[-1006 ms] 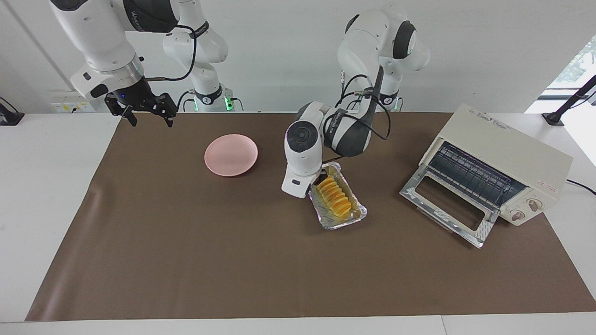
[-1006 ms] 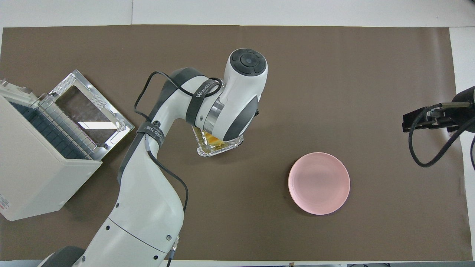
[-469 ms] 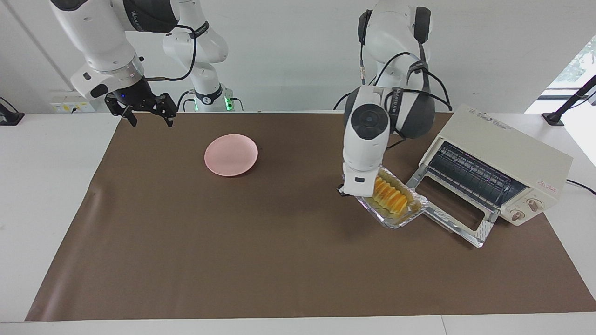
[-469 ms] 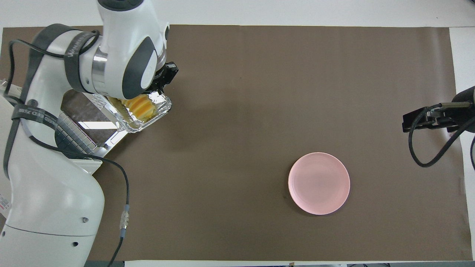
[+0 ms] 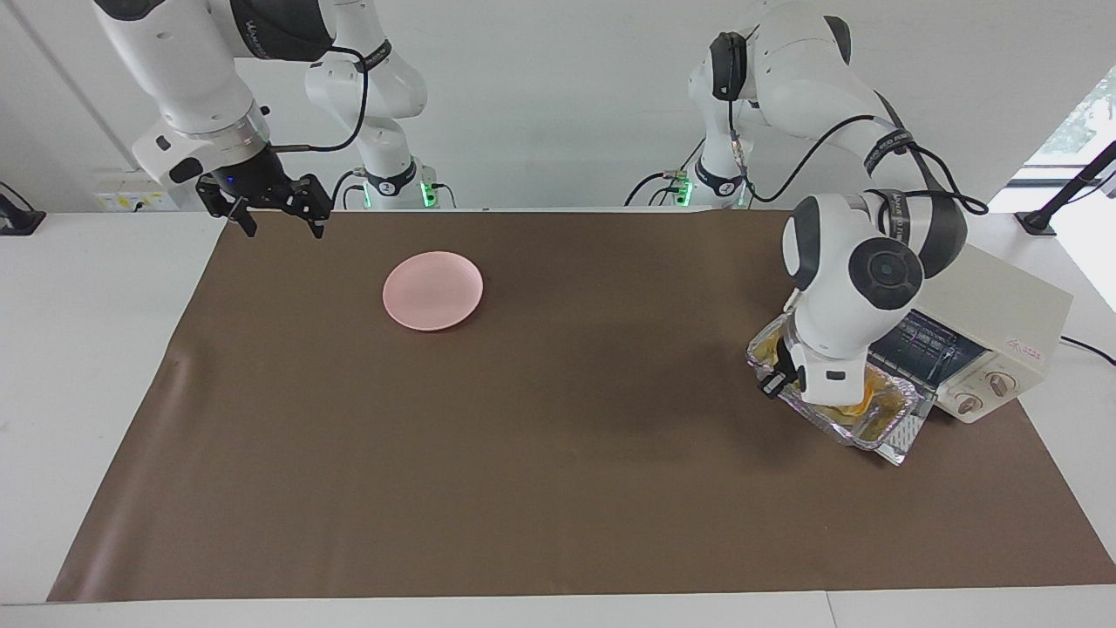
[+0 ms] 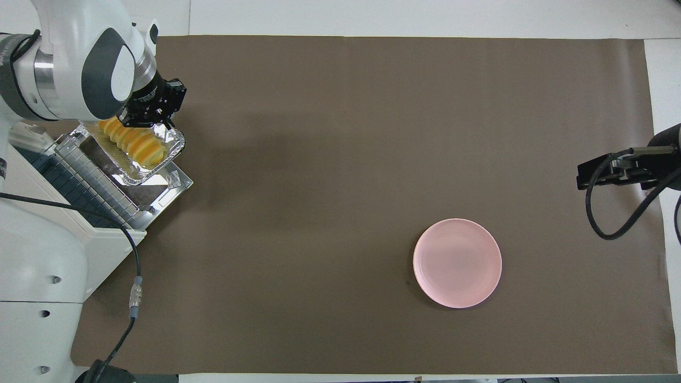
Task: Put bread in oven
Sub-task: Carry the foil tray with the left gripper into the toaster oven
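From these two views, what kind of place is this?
Most likely a robot lab bench staged as a kitchen: two Franka arms at a table under a brown mat, with a toaster oven, a foil tray and a pink plate as props.

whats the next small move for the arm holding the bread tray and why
Probably slide the foil tray forward onto the oven rack. The left gripper pinches the tray's rim over the open door, with the bread still outside. The right gripper waits.

white arms [image 5: 837, 288] with grey joints, black cables, black grippers.
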{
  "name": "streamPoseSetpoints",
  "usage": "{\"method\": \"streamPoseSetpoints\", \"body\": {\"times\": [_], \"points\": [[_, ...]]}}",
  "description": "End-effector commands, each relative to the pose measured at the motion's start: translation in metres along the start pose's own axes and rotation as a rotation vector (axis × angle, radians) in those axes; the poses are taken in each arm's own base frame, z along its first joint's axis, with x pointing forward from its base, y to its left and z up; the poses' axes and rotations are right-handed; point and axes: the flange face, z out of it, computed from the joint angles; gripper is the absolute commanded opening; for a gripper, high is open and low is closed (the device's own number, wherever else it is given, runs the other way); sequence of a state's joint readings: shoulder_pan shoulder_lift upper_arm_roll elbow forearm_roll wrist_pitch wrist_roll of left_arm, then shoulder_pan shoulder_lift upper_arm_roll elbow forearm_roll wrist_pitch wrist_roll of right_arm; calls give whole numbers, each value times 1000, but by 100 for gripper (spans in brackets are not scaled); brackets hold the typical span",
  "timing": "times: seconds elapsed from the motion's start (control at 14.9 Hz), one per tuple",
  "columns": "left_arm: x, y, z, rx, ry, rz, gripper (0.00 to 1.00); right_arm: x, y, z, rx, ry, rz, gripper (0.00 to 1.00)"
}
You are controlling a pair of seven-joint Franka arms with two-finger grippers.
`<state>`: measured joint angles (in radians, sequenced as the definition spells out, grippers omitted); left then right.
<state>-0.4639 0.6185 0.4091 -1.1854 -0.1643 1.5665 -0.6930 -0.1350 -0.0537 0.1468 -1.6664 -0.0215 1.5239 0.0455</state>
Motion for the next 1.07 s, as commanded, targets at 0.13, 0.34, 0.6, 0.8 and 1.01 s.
{"method": "streamPoseSetpoints", "body": {"times": [0.13, 0.34, 0.6, 0.8, 1.01], "points": [[4, -38, 13, 51, -71, 0, 0, -7, 2, 0, 13, -9, -8, 100], [18, -60, 20, 62, -96, -38, 0, -7, 2, 0, 13, -9, -8, 100], [24, -80, 23, 105, -116, -52, 0, -7, 2, 0, 13, -9, -8, 100], [24, -88, 26, 131, -112, -36, 0, -7, 2, 0, 13, -9, -8, 100], [27, -95, 22, 148, -97, -32, 0, -7, 2, 0, 13, -9, -8, 100]]}}
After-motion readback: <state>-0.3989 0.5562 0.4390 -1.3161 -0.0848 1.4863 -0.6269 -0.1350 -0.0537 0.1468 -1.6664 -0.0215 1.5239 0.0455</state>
